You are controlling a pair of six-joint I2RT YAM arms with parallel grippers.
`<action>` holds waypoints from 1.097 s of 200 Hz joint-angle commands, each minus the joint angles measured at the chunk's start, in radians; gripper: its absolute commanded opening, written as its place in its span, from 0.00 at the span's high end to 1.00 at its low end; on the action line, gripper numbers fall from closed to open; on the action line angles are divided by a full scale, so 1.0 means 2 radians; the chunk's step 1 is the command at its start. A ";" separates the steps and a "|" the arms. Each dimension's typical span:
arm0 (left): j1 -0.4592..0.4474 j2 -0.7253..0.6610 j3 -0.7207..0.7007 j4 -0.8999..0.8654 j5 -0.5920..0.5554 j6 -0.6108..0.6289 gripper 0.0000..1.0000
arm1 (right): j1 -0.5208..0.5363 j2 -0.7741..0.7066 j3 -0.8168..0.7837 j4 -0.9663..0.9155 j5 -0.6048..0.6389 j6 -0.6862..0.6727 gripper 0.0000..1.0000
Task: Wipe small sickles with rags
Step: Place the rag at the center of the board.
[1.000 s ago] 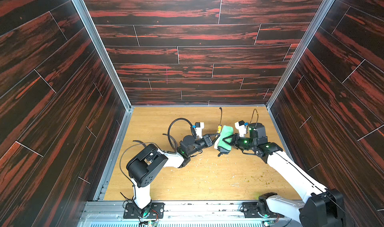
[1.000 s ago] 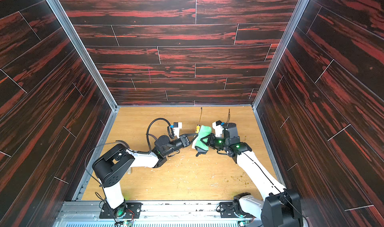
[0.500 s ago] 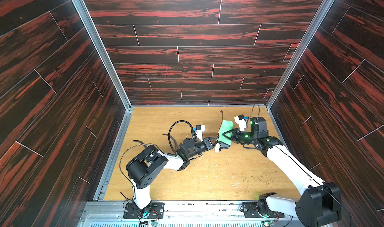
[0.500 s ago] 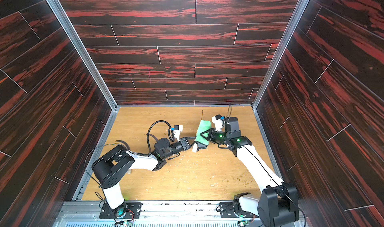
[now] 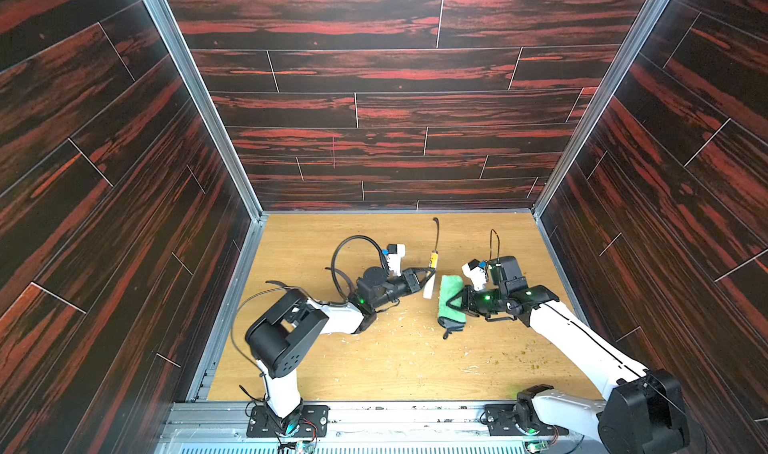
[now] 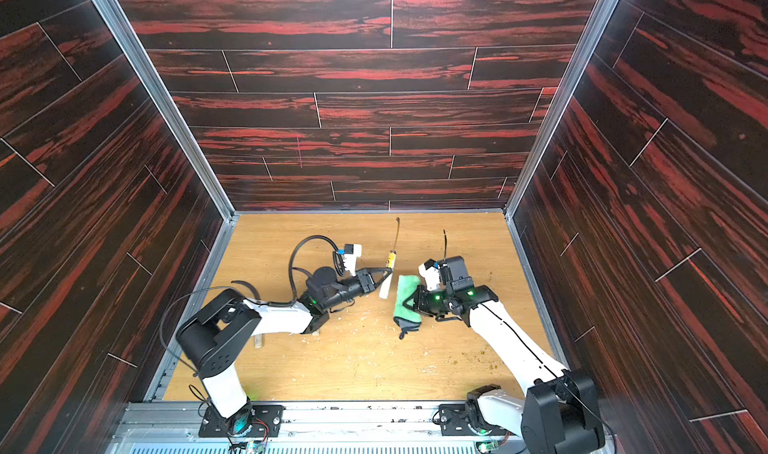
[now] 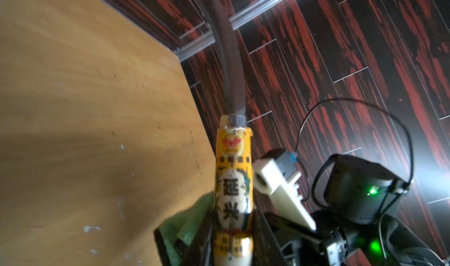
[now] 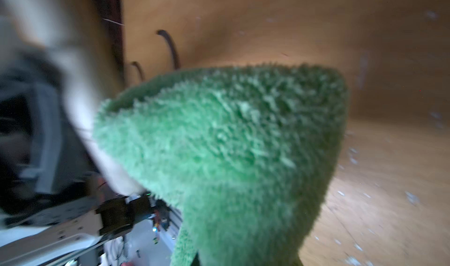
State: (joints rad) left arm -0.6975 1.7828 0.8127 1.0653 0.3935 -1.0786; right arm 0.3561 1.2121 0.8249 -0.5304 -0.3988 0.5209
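- The left gripper [image 5: 429, 271] is clamped on the pale handle [image 5: 429, 287] of a sickle [image 5: 434, 258], holding it off the table [image 5: 374, 360].
- In the left wrist view its fingers [image 7: 207, 238] press on both sides of the handle, at the yellow label [image 7: 232, 191].
- The dark blade [image 5: 436, 236] points toward the back wall and hooks over at its tip.
- The right gripper [image 5: 459, 301] is pinched shut on a green rag [image 5: 451, 302], which hangs folded from its tips with the dark edging at the low end.
- In both top views the rag is just beside the handle's free end, with a narrow gap between them.
- In the right wrist view the rag [image 8: 231, 143] fills the middle and hides the fingers.
- Two more sickles lie on the table, mostly hidden under the left arm; only their handle ends and curves of blade show.
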 commanded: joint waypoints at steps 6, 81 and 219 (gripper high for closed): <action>0.003 -0.063 0.000 -0.065 -0.007 0.062 1.00 | 0.001 0.030 0.023 -0.070 0.068 -0.022 1.00; 0.004 -0.139 -0.043 -0.166 -0.017 0.116 1.00 | 0.001 0.133 0.059 -0.091 0.144 -0.028 0.84; 0.005 -0.142 -0.060 -0.165 -0.013 0.116 1.00 | 0.001 0.136 0.091 -0.130 0.190 -0.046 0.34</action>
State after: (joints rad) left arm -0.6891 1.5352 0.6941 0.7086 0.3626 -0.8604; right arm 0.3561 1.4757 0.9733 -0.7345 -0.0547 0.4500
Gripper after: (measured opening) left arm 0.256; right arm 0.657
